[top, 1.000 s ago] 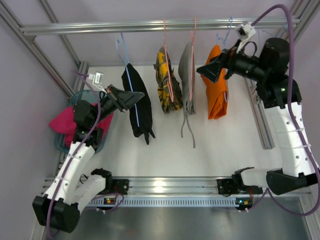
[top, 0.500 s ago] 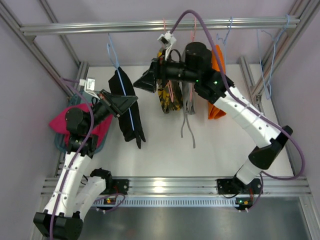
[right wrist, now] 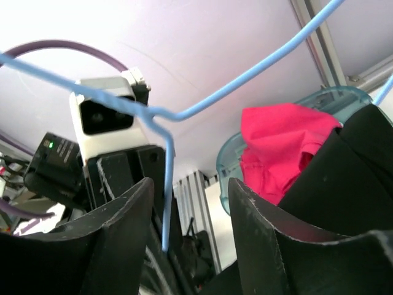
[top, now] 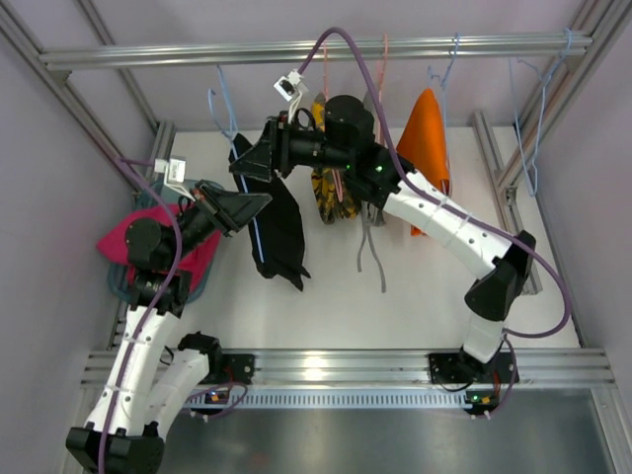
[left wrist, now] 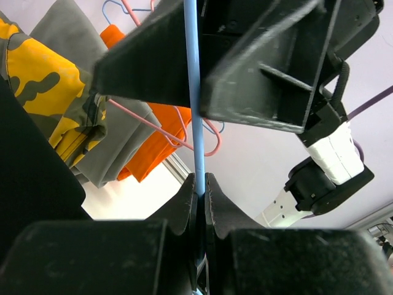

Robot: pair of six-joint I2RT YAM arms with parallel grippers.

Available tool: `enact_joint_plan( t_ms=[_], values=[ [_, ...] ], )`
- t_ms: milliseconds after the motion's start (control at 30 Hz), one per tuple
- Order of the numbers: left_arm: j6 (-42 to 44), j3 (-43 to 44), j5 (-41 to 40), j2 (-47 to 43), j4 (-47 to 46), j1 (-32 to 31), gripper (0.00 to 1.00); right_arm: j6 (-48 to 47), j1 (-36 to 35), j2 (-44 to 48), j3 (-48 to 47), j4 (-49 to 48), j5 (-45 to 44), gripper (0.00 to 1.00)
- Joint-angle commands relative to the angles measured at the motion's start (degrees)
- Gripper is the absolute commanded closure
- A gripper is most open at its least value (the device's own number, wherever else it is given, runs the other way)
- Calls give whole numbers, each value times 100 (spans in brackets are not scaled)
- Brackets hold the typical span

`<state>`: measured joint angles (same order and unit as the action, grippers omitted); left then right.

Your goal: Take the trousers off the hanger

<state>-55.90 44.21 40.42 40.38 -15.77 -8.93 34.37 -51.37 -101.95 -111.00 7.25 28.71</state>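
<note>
Black trousers (top: 279,229) hang draped over the blue hanger (top: 256,235), tilted, above the white desk (top: 425,286). Pink trousers (top: 120,240) lie heaped in the teal basket (top: 116,283) at far left. Left fingers (left wrist: 182,206) are pressed together on the hanger's wire; right fingers (right wrist: 120,221) stand apart near the hanger's top, a bend of wire between them. Camo (top: 331,197), grey (top: 370,227) and orange (top: 427,138) garments hang further right.
</note>
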Motion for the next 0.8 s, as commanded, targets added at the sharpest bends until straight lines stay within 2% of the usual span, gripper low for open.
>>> enact_joint_plan(
  t_ms=[0,233,367,500,533,600,700,733,767],
  values=[
    [17,229,0,-118,-541,23,100,421,-162,-219,-352,-654,64,49],
    [88,299,-87,-30,-541,23,100,755,-250,-264,-212,-628,205,74],
    [176,334,-52,5,-541,23,100,913,-242,-141,-142,-558,232,100],
    [604,404,-35,-21,-261,23,100,1220,-215,-27,-80,-645,249,100],
    [746,448,-35,-65,-138,23,95,1299,-198,-18,-80,-672,223,100],
    [1349,588,-183,-162,476,23,91,1457,-154,8,-97,-681,153,100],
    [1985,650,-465,-416,1239,23,80,1756,-57,44,-88,-672,82,100],
    [2143,694,-483,-556,1426,23,68,1818,4,70,-97,-681,82,100],
    [2432,721,-526,-618,1549,23,64,1888,22,79,-80,-681,82,100]
  ],
)
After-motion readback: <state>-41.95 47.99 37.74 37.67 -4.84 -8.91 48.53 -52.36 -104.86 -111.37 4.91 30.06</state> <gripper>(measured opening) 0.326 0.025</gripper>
